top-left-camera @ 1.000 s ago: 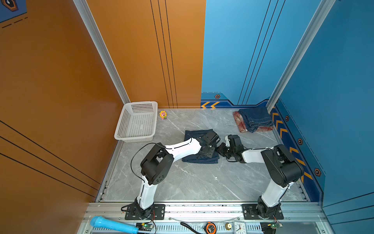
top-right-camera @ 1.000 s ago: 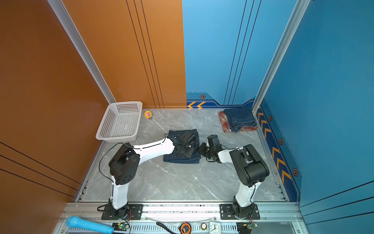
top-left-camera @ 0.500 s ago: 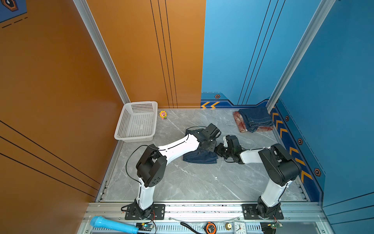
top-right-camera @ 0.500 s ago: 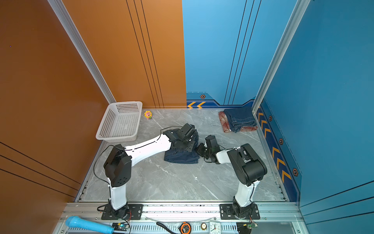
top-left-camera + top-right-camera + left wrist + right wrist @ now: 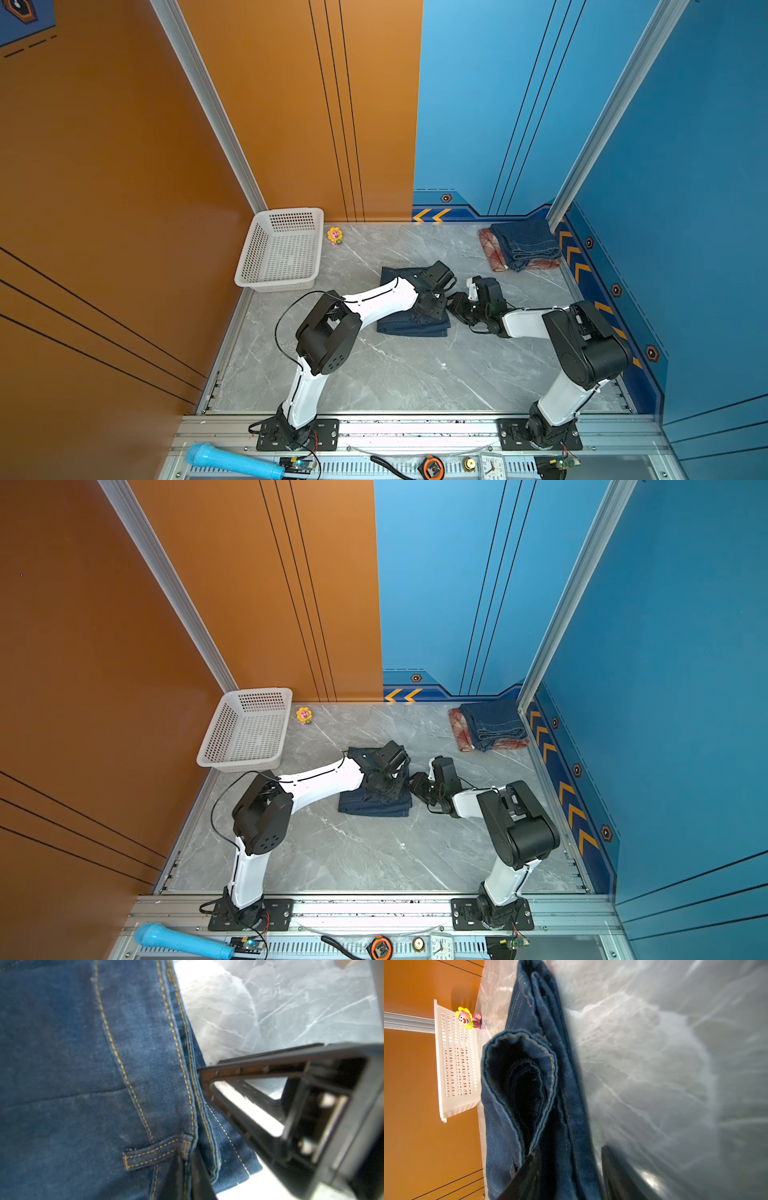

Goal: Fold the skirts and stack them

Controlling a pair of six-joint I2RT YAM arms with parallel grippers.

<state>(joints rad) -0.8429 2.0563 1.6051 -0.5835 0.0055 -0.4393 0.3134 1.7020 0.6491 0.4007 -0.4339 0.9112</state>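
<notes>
We work on a grey marbled surface (image 5: 374,374). The move ahead, as we judge it, turns on where the folded dark denim skirt (image 5: 409,326) lies. It is near the middle of the surface, and its long axis seems to run from the near edge toward the far edge.

The left arm (image 5: 374,299) reaches across it from the near left corner, so the left jaws sit over its right-hand edge. The right arm (image 5: 523,324) comes in low from the near right corner. The right jaws meet that same edge from the side, with the skirt lying to their left.

In the left wrist view the left jaws stand a little apart at the stitched waistband edge, and we see no pinch on it. In the right wrist view the right jaws stand wider, with the folded layers between them and not squeezed, as far as we can tell.

The stack waits in the far right corner, well apart from this skirt, and the right arm is the nearer one to it.

Counted, we have:
- one surface
- two arms
- one white basket (image 5: 274,284) at the far left corner
- three skirts: the folded one in the middle, plus a second denim skirt (image 5: 525,245) resting on a plaid skirt (image 5: 490,253) in the stack
- one small flower toy (image 5: 334,235) just beside the basket at the far edge
</notes>
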